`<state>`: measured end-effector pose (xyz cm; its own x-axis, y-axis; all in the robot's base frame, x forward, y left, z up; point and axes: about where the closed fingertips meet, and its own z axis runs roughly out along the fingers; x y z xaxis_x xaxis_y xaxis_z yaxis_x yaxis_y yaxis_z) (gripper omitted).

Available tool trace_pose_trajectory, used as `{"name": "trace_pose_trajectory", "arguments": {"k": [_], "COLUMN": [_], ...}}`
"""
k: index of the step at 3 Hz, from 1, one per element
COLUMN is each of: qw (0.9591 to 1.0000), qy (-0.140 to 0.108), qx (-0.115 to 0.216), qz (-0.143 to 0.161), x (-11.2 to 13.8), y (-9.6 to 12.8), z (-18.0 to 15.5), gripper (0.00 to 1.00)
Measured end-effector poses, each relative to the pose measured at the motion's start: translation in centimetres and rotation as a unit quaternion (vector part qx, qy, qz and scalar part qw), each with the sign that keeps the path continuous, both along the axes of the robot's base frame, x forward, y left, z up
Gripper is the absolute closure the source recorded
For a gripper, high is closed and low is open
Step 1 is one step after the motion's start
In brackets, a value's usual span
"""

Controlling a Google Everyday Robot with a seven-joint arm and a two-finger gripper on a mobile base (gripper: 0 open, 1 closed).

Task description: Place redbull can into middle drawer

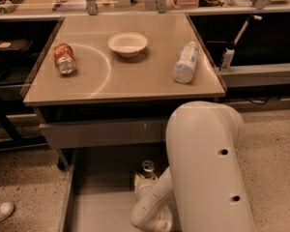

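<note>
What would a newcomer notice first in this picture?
The big white robot arm fills the lower right and reaches into the open middle drawer under the table. There its gripper is at the redbull can, whose silver top shows. On the table are a red soda can, a bowl and a plastic bottle.

No lettering is reading legibly. Labels on the red-orange soda can (64, 58) near the bench's left edge and the clear plastic bottle (186, 62) near its right edge are showing as blurs. The white two-finger gripper (146, 180) is sitting at the slim silver-topped drink can (148, 167) in the wide grey metal drawer (101, 197) below the front edge.
</note>
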<state>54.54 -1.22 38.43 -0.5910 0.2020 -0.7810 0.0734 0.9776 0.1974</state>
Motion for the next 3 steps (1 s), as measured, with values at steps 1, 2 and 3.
{"name": "trace_pose_trajectory", "arguments": {"k": [1,2,3], "qw": [1.0000,1.0000,1.0000], "qy": [0.000,0.000,0.000], "qx": [0.000,0.000,0.000], "qz": [0.000,0.000,0.000], "x": [0.00,0.00,0.00], "y": [0.00,0.00,0.00], "z": [0.00,0.00,0.00], "gripper": [0.11,0.00,0.00]}}
